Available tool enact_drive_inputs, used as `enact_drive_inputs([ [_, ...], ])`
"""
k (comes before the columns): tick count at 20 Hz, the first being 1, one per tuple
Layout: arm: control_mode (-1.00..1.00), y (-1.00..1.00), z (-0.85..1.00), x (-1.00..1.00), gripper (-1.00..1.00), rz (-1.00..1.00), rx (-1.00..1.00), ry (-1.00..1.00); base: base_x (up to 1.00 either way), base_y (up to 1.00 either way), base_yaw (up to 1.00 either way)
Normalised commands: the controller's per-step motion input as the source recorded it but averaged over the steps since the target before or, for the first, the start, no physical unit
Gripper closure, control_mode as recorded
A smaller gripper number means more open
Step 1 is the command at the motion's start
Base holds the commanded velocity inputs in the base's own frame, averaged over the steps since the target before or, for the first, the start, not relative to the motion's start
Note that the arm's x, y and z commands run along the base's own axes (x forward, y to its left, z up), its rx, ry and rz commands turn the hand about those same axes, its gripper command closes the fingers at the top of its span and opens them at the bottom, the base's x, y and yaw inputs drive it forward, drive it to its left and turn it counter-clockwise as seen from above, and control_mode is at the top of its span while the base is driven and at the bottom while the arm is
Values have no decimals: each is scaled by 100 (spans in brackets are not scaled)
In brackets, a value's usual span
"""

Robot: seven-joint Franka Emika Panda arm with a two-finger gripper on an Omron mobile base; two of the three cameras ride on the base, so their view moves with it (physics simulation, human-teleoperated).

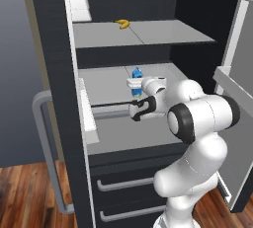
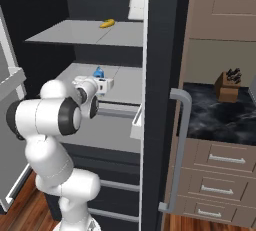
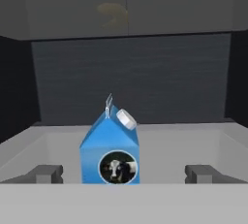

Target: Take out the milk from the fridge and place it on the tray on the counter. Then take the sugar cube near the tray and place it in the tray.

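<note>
Standing wide apart, the two dark fingertips [image 3: 46,173] sit low at either side of the hand view, with the milk [image 3: 110,151] upright between them and a little farther in; neither tip touches the carton. The gripper [image 3: 123,174] is spread as far as it goes and holds nothing. The carton's white cap and a round cow picture face the hand.

From the left base view, the hand [image 1: 140,85] reaches into the fridge [image 1: 54,74] at the middle shelf [image 1: 106,81], and the blue carton [image 1: 137,81] stands on that grey shelf just past the hand. On the shelf above lies a banana [image 1: 122,23]. Both fridge doors stand open, a grey tubular handle [image 2: 177,140] on each of them. To the right, the black marble counter [image 2: 220,117] carries a knife block [image 2: 229,86] over beige drawers.
</note>
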Motion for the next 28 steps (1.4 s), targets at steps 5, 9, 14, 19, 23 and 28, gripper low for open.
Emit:
enact_drive_inputs([
  [5, -100, 16, 0, 15, -100, 0, 0, 0, 0, 0, 0],
  [9, -100, 4, 0, 9, -100, 0, 0, 0, 0, 0, 0],
  [14, -100, 0, 0, 14, -100, 0, 0, 2, 0, 0, 0],
  [19, -100, 0, 0, 24, -100, 0, 0, 2, 0, 0, 0],
  [23, -100, 0, -1, 20, -100, 0, 0, 0, 0, 0, 0],
  [28, -100, 0, -4, 16, 100, 0, 0, 0, 0, 0, 0],
])
